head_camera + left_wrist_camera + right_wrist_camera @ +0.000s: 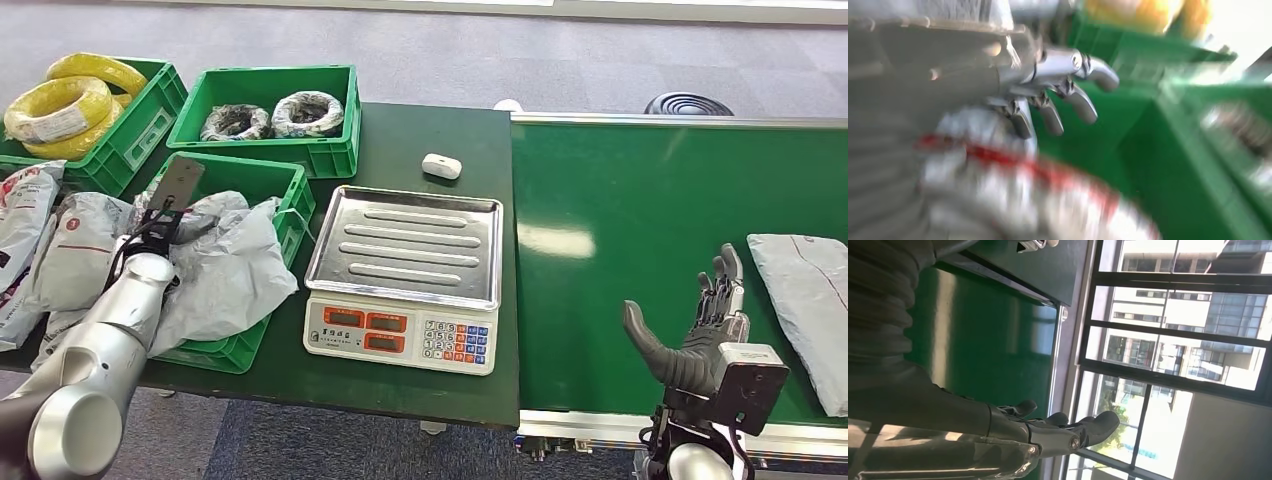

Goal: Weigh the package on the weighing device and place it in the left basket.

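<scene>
My left hand (160, 228) is empty, fingers loose, over grey packages (225, 265) heaped in the left basket (262, 180). The scale tray (405, 245) is bare. My right hand (705, 320), open and empty, waits beside another package (805, 300) on the belt.

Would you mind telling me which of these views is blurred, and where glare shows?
Left wrist view: heavy motion blur, the left hand, the package and green basket all smeared. Head view: sharp, with a pale glare patch on the green belt. Right wrist view: the right hand is fairly sharp, dark against bright windows, and a light streak shows on the belt.
</scene>
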`<state>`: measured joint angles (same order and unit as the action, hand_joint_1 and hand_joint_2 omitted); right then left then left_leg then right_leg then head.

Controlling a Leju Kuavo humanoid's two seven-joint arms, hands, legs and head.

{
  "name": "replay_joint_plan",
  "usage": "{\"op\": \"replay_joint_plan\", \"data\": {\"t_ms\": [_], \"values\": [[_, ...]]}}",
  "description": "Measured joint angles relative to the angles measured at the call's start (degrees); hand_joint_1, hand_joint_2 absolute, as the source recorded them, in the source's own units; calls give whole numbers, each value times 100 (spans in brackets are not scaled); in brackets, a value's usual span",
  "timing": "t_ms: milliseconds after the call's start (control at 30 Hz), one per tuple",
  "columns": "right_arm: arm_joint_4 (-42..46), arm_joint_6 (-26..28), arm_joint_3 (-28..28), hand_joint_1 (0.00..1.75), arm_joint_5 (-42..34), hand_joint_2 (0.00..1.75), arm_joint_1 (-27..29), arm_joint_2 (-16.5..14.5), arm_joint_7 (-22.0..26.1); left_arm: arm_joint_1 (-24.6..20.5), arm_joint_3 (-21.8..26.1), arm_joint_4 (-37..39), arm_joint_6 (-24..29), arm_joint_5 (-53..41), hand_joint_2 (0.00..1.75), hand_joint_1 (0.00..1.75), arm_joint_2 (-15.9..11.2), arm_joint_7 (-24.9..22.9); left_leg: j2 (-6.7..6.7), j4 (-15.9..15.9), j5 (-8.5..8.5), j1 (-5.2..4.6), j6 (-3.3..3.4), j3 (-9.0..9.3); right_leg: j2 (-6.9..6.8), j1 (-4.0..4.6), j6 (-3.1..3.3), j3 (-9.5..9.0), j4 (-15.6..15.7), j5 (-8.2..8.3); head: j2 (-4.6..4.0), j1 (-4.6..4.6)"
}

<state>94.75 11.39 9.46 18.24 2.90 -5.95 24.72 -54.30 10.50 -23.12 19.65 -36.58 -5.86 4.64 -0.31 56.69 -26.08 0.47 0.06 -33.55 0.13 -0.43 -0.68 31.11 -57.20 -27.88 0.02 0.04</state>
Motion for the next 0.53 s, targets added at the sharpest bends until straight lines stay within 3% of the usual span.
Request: {"op": "replay_joint_plan", "data": {"t_ms": [100, 267, 533], "values": [[-7, -9, -4, 0, -17, 175, -10, -1, 7, 61, 309, -252, 431, 499, 175, 0, 31, 751, 0, 0, 0, 0, 0, 0, 0, 0, 0, 0, 0, 0, -1, 0], [-35, -32, -3, 0, -30, 175, -30, -8, 55, 245, 476, -1050, 703, 1552, 175, 0, 127, 1709, -1, 0, 0, 0, 0, 0, -1, -1, 0, 0, 1, 0, 0, 1], [-35, -119, 15, 0, -16, 175, 59, -102, 123, 1131, -17, -3163, 608, 2741, 175, 0, 383, 2513, 0, 0, -2, -2, -1, 0, 0, -2, 0, 1, 2, -1, 0, 0]]}}
